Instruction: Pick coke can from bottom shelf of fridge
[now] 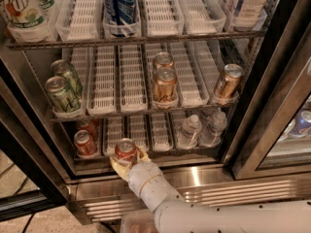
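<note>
A red coke can with a silver top sits at the front edge of the bottom shelf of the fridge. My gripper reaches in from below, its yellowish fingers wrapped around the can's lower body on both sides. Two more red cans stand in the lane to the left, one behind the other. The white arm runs from the lower right up to the can.
Small water bottles stand at the right of the bottom shelf. Copper cans and green cans stand in some lanes of the middle rack. The black door frame and the steel base bound the opening.
</note>
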Tool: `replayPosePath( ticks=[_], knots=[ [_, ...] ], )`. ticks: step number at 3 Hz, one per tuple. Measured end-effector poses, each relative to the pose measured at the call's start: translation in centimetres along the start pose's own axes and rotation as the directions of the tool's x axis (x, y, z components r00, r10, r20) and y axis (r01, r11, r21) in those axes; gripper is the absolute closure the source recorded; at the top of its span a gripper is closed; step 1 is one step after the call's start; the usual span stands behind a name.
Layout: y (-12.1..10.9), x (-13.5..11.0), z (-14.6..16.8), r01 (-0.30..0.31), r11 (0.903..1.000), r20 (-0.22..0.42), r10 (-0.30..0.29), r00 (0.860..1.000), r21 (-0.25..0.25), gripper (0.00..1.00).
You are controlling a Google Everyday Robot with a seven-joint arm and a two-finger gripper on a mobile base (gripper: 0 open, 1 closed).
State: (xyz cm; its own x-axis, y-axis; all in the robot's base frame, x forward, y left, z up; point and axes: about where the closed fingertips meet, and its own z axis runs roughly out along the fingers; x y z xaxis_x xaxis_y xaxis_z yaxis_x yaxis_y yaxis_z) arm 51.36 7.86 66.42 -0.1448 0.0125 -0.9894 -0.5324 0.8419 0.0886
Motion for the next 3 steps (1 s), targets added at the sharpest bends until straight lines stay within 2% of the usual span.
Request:
replayPosePath(
  ticks=[1,3],
  knots=[
    [-0.37,-0.18,-1.38,-0.045,0.9981,-0.008,0.045,0.999,-0.043,1.00],
    [-0.95,-0.64,-1.18,-0.052,0.9967,-0.023,0.050,0.998,-0.063,1.00]
  ],
)
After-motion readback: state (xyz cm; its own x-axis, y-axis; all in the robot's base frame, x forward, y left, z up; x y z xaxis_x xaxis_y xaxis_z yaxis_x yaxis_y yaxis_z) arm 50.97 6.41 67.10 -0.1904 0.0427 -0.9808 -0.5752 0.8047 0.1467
